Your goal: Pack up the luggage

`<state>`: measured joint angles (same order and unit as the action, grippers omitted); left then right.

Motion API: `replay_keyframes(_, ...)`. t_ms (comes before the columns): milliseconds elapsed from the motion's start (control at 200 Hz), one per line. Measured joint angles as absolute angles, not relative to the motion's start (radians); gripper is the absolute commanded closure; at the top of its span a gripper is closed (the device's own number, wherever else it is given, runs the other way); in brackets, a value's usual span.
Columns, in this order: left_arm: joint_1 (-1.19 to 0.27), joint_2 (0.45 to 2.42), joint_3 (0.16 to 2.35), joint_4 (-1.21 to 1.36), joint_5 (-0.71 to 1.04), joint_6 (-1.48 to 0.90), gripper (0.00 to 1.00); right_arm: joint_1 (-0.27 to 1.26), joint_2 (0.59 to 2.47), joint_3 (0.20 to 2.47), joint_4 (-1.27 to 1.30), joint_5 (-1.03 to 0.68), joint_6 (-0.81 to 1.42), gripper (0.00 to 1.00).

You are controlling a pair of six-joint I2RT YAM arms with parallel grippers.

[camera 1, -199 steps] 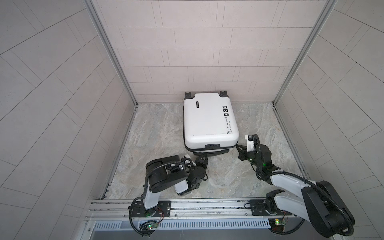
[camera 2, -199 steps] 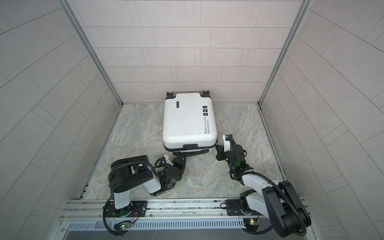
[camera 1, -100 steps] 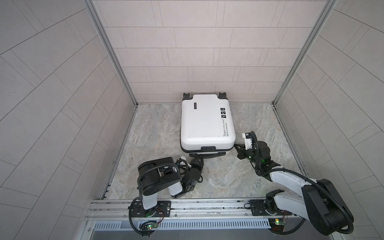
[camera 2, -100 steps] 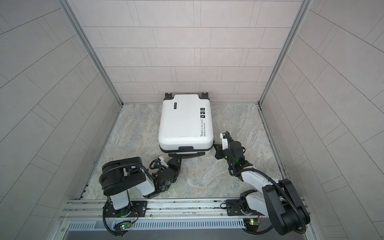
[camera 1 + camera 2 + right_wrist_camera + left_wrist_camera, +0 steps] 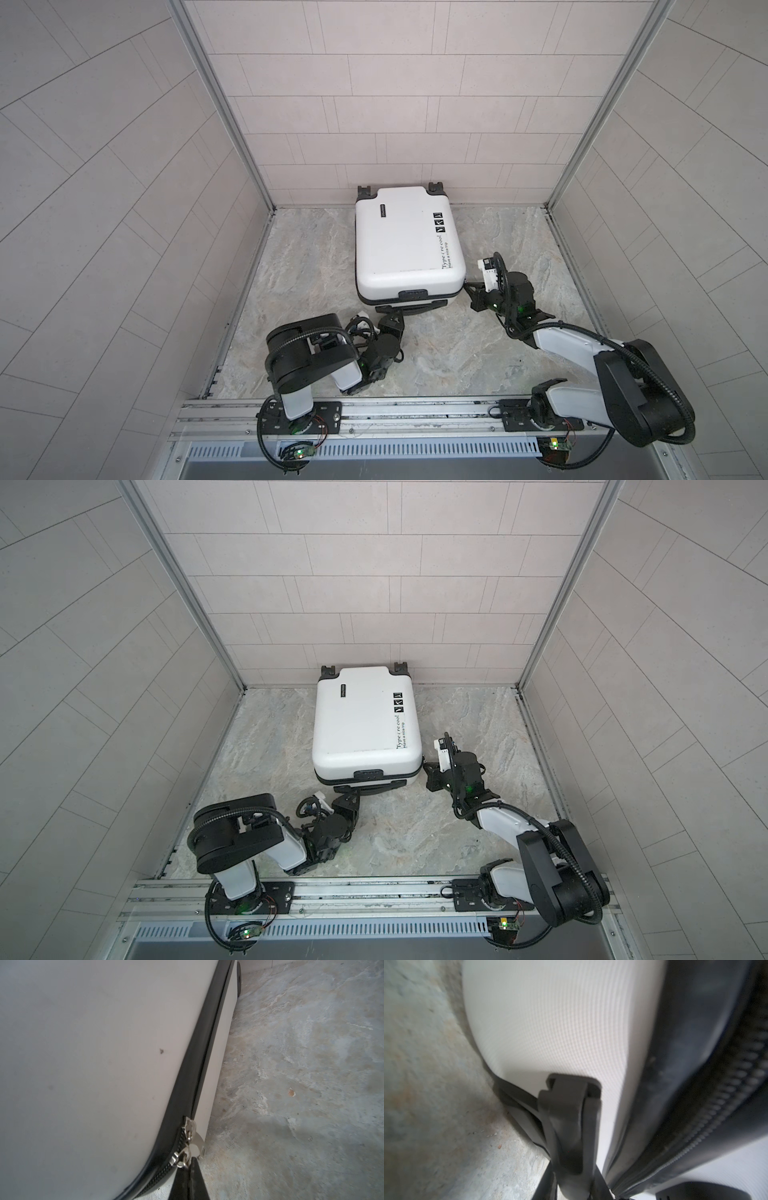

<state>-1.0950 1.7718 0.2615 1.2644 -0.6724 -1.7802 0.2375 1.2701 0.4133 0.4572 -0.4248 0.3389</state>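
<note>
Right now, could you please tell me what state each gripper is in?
Left gripper: closed on the handle of the luggage.
Right gripper: shut, apparently pinching a zipper pull.

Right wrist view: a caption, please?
Shut right gripper at the silver zipper pulls of a white suitcase lying on a marbled floor.

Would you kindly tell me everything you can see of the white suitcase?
The suitcase is a small white hard shell, closed, lying flat on the stone-look floor with black wheels toward the back wall. Black text and icons mark its lid; a black zipper band rings the seam, with silver pulls at the near right corner, where the right arm's shut jaws meet them. The left arm's jaws grip its black handle at the near end.
</note>
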Motion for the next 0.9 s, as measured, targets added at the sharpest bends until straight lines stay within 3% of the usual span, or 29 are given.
replay_keyframes(90, -1.095, 1.764, 0.262, 1.252, -0.673, -1.778, 1.0, 0.237, 1.27, 0.423, 0.439, -0.431, 0.335, 1.0)
replay_keyframes(180, -1.091, 1.737, 0.262, 1.21, -0.676, -1.768, 0.99, 0.237, 1.274, 0.437, 0.413, -0.439, 0.334, 0.8)
replay_keyframes(270, -1.084, 1.689, 0.264, 1.137, -0.689, -1.758, 0.87, 0.229, 1.284, 0.447, 0.398, -0.428, 0.332, 0.62)
replay_keyframes(385, -1.078, 1.617, 0.267, 1.014, -0.715, -1.758, 0.75, 0.207, 1.29, 0.457, 0.396, -0.373, 0.342, 0.52)
replay_keyframes(600, -1.082, 1.51, 0.299, 0.785, -0.75, -1.676, 0.31, 0.203, 1.29, 0.466, 0.397, -0.323, 0.348, 0.44)
replay_keyframes(776, -1.085, 1.402, 0.349, 0.591, -0.763, -1.641, 0.16, 0.203, 1.283, 0.467, 0.382, -0.291, 0.347, 0.41)
replay_keyframes(796, -1.085, 1.391, 0.355, 0.574, -0.764, -1.642, 0.06, 0.203, 1.282, 0.467, 0.381, -0.287, 0.347, 0.41)
replay_keyframes(831, -1.085, 1.367, 0.364, 0.546, -0.769, -1.641, 0.01, 0.203, 1.275, 0.467, 0.376, -0.281, 0.347, 0.4)
replay_keyframes(901, -1.084, 1.332, 0.374, 0.473, -0.775, -1.635, 0.0, 0.203, 1.258, 0.467, 0.368, -0.265, 0.347, 0.37)
